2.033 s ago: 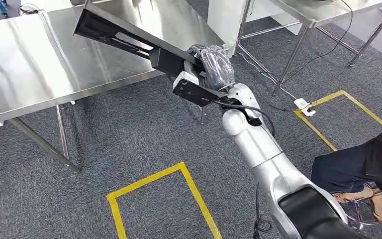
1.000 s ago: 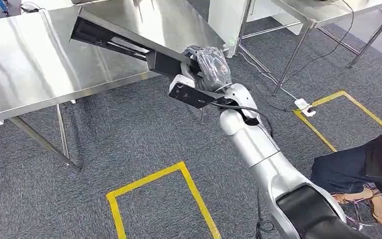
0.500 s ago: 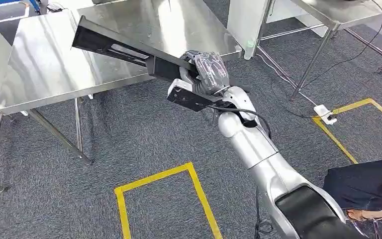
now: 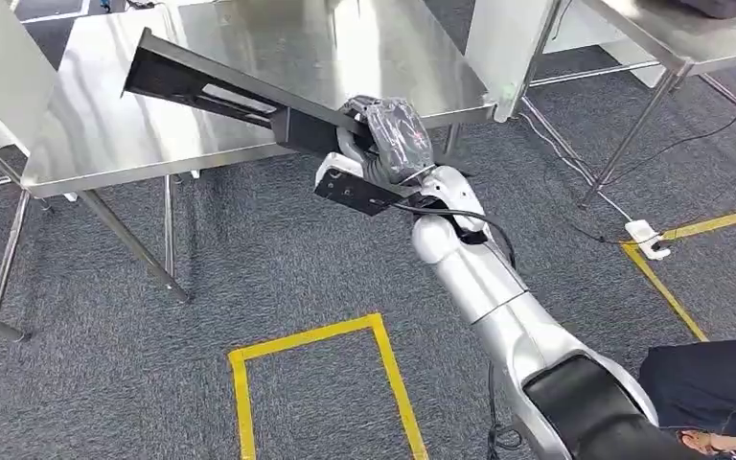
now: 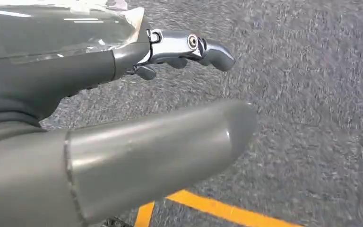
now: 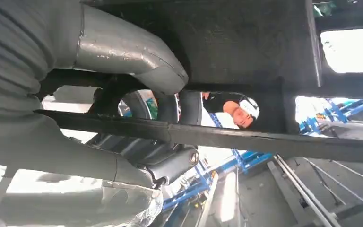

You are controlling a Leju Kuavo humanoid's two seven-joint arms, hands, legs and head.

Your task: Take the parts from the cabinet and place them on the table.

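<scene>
Grey carpet (image 4: 249, 278) covers the floor, marked with yellow tape outlines (image 4: 240, 383); a stainless steel table (image 4: 96, 134) stands ahead on slanted legs, its top shiny and reflecting light. Second steel table (image 4: 671, 29) at upper right, with cables and a white power strip (image 4: 647, 235) on the carpet beneath it. Right arm (image 4: 498, 307), silver, reaches up from lower right. Right hand (image 4: 383, 134), partly wrapped in clear plastic film, grips the near end of a long black metal part (image 4: 211, 86), fingers curled around it. The part is an open channel-like frame with cut-outs; it slants from the hand up and leftward, its far end out over the steel tabletop, raised rather than lying flat, as far as the head view lets one judge. Whether the far end touches the top cannot be told. In the right wrist view the thick grey thumb (image 6: 123, 52) lies over one side of the part (image 6: 246, 47) and the darker fingers (image 6: 165, 165) wrap the other side, a black bar of the frame running between them. A person's head shows through a gap in the frame, small and far off. Left hand (image 5: 123, 123) hangs over carpet beside a yellow tape line (image 5: 217, 208); thumb and fingers (image 5: 189, 47) are apart and hold nothing. Dark-clothed person (image 4: 719, 383) at lower right edge
</scene>
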